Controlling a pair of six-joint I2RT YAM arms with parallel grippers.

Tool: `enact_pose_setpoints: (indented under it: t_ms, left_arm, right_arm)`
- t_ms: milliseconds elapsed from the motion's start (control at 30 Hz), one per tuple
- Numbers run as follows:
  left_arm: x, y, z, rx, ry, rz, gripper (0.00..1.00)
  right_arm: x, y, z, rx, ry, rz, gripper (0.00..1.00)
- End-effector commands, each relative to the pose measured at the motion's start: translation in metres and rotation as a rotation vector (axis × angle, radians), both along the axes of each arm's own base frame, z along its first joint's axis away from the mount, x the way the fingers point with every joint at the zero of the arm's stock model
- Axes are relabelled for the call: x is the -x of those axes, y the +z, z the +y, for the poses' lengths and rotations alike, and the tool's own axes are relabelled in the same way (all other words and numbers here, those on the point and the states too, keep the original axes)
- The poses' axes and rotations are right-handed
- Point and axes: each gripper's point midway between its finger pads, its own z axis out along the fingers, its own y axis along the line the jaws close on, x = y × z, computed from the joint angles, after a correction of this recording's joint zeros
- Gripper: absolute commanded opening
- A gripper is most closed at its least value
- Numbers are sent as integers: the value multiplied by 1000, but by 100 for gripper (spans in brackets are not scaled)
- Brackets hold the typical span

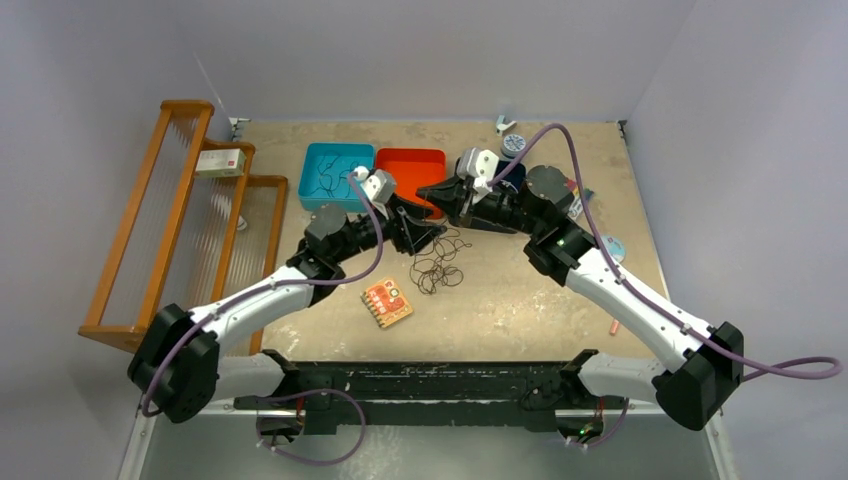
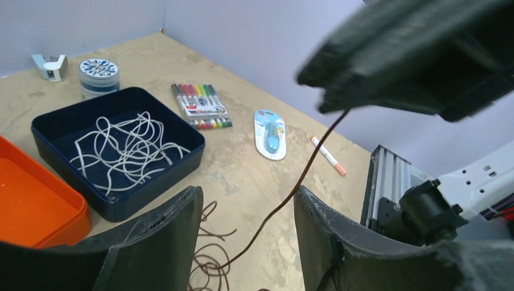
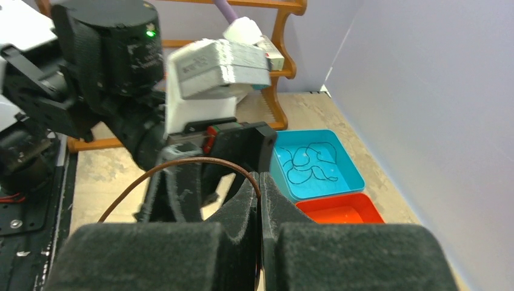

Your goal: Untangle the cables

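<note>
A tangle of thin brown cables (image 1: 440,270) lies on the table between the arms. My right gripper (image 1: 430,191) is shut on one brown cable (image 3: 182,162), which arcs out of its closed tips (image 3: 259,182). In the left wrist view this strand (image 2: 291,194) rises from the tangle (image 2: 206,264), passes between my open left fingers and reaches the right gripper above. My left gripper (image 2: 245,197) is open high above the tangle, holding nothing; it also shows in the top view (image 1: 430,236). White cables (image 2: 121,151) lie in a dark blue bin (image 2: 188,154). A black cable (image 3: 309,162) lies in a teal bin (image 1: 312,160).
An orange bin (image 1: 410,172) stands next to the teal one. An orange card (image 1: 387,302) lies near the tangle. A marker set (image 2: 200,106), a blue packet (image 2: 270,133), a pen (image 2: 327,156) and a round tin (image 2: 99,76) sit on the right. A wooden rack (image 1: 170,220) stands on the left.
</note>
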Motion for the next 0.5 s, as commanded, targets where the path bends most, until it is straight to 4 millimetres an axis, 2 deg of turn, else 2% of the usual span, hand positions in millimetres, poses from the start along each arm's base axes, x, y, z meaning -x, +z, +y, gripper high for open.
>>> enact_pose_setpoints:
  t_ms: [0,100,467]
  left_arm:
    - [-7,38,-10,166,-10,-76,55]
    - [-10,34,-17,201,-34,-61,54]
    - [-16,-22,-38,250,-96,87,47]
  right_arm:
    - [13,43,2,-93,59,-69,0]
    - [18,49,1,-119,74,-70,0]
    - [34,89,-8,-216,93,-127,0]
